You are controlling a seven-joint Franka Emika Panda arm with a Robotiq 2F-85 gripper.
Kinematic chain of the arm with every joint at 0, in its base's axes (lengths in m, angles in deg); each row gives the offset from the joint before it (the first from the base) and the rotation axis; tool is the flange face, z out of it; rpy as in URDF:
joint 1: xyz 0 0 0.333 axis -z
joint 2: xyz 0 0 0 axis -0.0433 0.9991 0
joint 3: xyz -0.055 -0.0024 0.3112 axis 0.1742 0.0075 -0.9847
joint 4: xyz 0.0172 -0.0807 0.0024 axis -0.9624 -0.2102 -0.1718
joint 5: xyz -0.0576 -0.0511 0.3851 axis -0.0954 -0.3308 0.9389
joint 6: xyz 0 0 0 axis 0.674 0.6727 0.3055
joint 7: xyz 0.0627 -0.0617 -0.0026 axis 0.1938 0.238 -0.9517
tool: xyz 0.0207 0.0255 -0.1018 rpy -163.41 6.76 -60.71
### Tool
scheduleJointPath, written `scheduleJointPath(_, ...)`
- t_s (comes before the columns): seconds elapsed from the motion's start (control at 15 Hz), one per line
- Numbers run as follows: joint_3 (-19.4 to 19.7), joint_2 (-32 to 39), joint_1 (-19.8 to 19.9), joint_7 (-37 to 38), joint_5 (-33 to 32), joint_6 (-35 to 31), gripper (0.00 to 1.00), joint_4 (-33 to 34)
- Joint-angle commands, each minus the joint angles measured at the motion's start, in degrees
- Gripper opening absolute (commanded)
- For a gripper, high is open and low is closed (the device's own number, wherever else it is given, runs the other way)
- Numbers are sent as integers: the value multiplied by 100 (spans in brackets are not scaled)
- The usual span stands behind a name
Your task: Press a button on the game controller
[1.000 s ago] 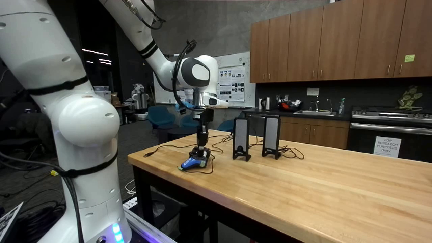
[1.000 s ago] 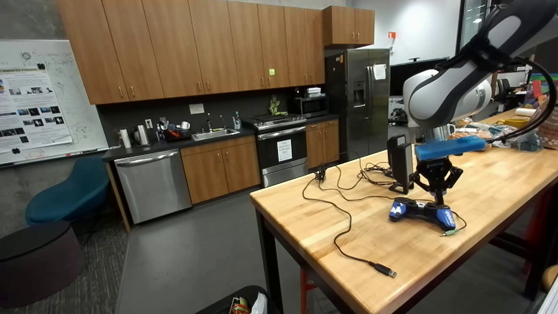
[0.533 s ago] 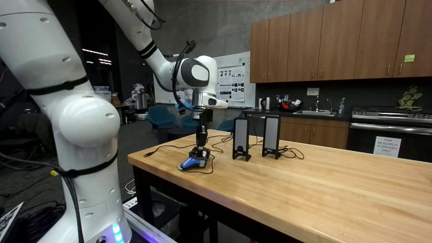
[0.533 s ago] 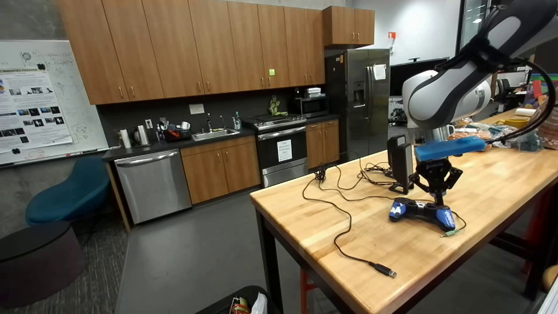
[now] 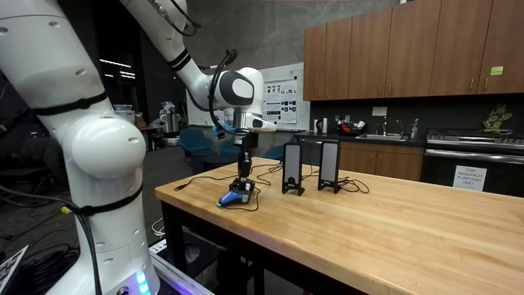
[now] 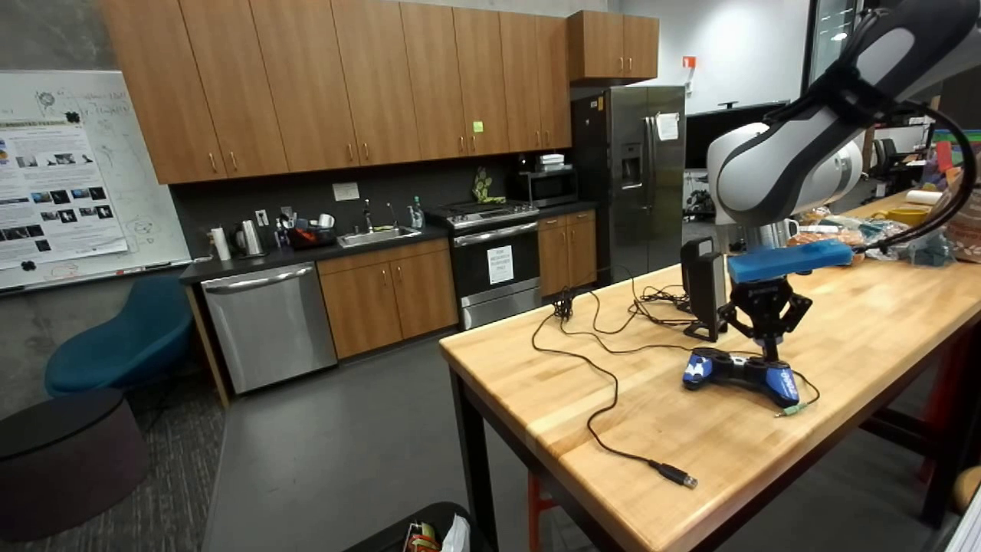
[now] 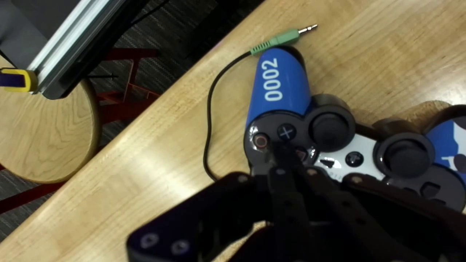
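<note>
As in the earlier frame, clenched jaws are staying tips-down at the buttons (image 7: pixel 260 141) of the controller (image 7: pixel 364 147) on the table (image 5: pixel 368 233).

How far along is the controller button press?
Done: the shut gripper is lined up over the game controller, tip by the cross button and circle button. In hand: probably the press; the tip hides what's under it, so button-down can't be confirmed. Left: likely completing it and lifting off; the gripper is down at the controller.
</note>
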Motion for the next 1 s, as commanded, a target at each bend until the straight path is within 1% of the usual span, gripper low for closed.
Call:
scheduleJointPath(0.0, 36, 44, -50, 51, 41, -6, 0, 65)
scheduleJointPath(0.93, -29, 25, -187, 49, 65, 109, 0, 29)
